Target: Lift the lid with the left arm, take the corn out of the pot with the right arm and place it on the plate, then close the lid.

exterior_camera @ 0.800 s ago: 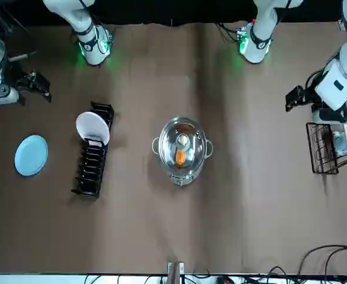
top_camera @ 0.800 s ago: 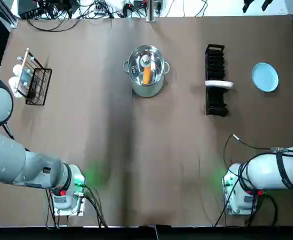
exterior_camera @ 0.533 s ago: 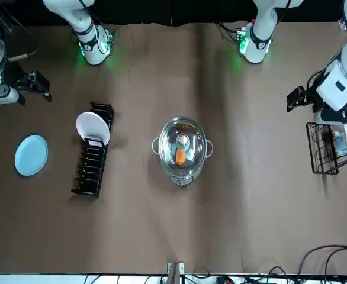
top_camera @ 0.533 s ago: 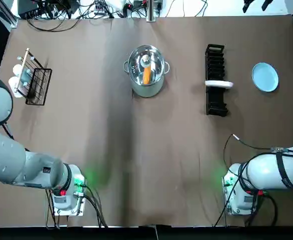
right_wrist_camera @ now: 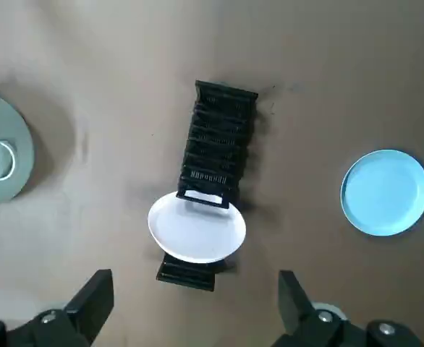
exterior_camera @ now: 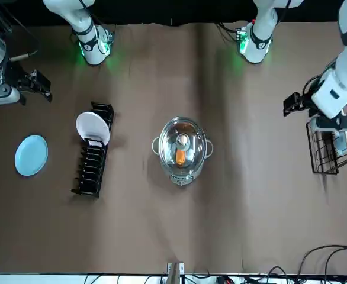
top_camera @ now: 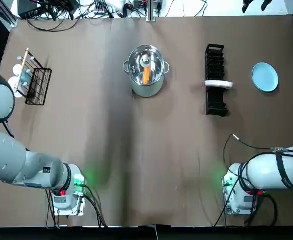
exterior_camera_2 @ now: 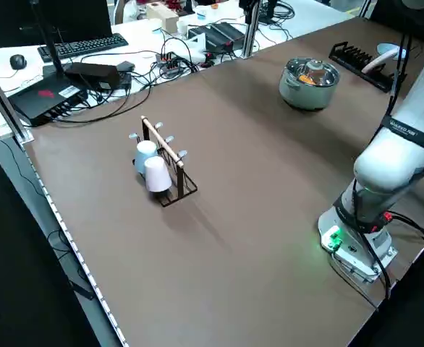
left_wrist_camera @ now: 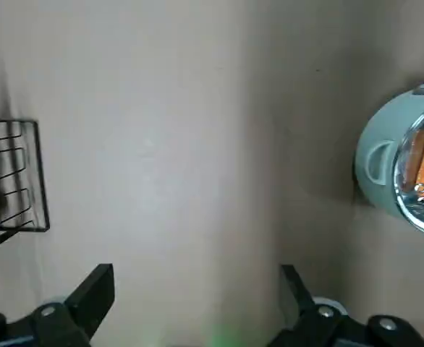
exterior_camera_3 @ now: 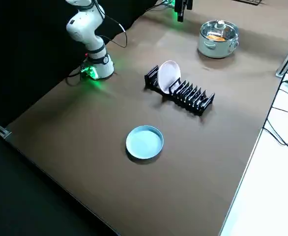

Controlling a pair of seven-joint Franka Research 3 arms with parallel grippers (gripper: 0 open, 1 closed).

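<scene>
The steel pot [top_camera: 146, 84] stands at the far middle of the table with its glass lid [top_camera: 145, 62] on. Through the lid the orange corn [top_camera: 146, 76] shows. A light blue plate [top_camera: 265, 77] lies at the far right. My left gripper [left_wrist_camera: 196, 280] is open and held high off to the left of the pot [left_wrist_camera: 404, 173], close to the mug rack [exterior_camera: 327, 145]. In the front view the left gripper [exterior_camera: 293, 105] hangs well clear of the pot. My right gripper [right_wrist_camera: 194, 283] is open too, high above the dish rack [right_wrist_camera: 219, 130] and the plate [right_wrist_camera: 385, 192].
A black dish rack [top_camera: 215, 80] holding one white plate [top_camera: 219, 84] stands between the pot and the blue plate. A wire mug rack [top_camera: 32, 78] with mugs sits at the far left. Cables run along the far edge.
The left arm has shifted a little, its gripper drifting slightly toward the pot side. The pot, lid, corn and plate have not moved.
</scene>
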